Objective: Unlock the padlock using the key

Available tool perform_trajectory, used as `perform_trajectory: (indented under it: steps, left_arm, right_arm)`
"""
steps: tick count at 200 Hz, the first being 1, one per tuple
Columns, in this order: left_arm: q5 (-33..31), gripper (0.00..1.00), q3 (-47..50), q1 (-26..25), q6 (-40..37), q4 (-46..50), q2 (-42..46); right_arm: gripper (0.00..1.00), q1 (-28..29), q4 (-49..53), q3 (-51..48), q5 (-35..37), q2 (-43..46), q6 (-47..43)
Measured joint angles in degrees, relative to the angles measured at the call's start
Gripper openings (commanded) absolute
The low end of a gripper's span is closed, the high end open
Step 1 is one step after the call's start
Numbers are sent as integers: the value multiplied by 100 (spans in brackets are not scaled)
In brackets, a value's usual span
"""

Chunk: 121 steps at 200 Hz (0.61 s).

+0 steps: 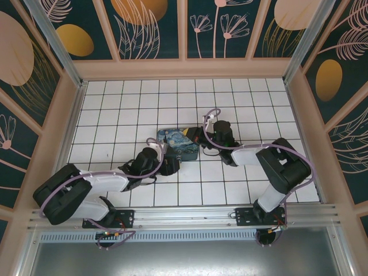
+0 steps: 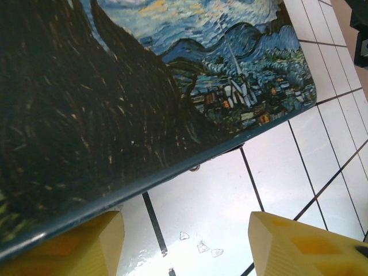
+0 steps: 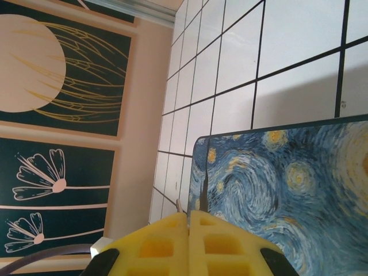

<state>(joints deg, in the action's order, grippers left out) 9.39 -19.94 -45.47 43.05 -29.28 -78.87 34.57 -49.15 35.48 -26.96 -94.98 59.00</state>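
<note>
Handling, judged: the padlock is small, rigid metal, light enough to skid on the glossy tile, with a loose thin shackle. Best to pinch it across the flat body and leave the keyhole end free. The key is thin, stiff and slippery; grip it by the head, flat between the pads, blade out.

Location: I cannot place the padlock with certainty. A small dark nub [image 2: 195, 168] shows under the near edge of the box [image 1: 179, 144]; too small to tell what it is. A thin pale sliver [image 3: 179, 205] stands at the tips of the right gripper [image 3: 188, 215], over the box's lid. It may be the key, unconfirmed.

Left gripper [image 2: 184, 224]: sits at the box's near edge, low over the tile. Its fingers [image 2: 86, 244] are spread, with bare tile between them and nothing held. The box's edge lies just past the tips. In the top view the arm reaches from its base at the near left toward the box's near side, forearm low and nearly level.

Right gripper: at the box's far right corner. Its fingers [image 3: 213, 241] are pressed together along one seam. The arm's elbow is folded high to the right of the box, the forearm running back left to it, and the wrist is rolled so the table [image 1: 115, 103] appears sideways.
</note>
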Motion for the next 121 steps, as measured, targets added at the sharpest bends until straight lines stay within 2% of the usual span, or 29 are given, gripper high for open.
perform_trajectory:
  steps: [121]
  left_arm:
    - [-588,58,-68,2,-859,-796,-710]
  right_arm:
    - [0,-9,-566,153,7,-787,269]
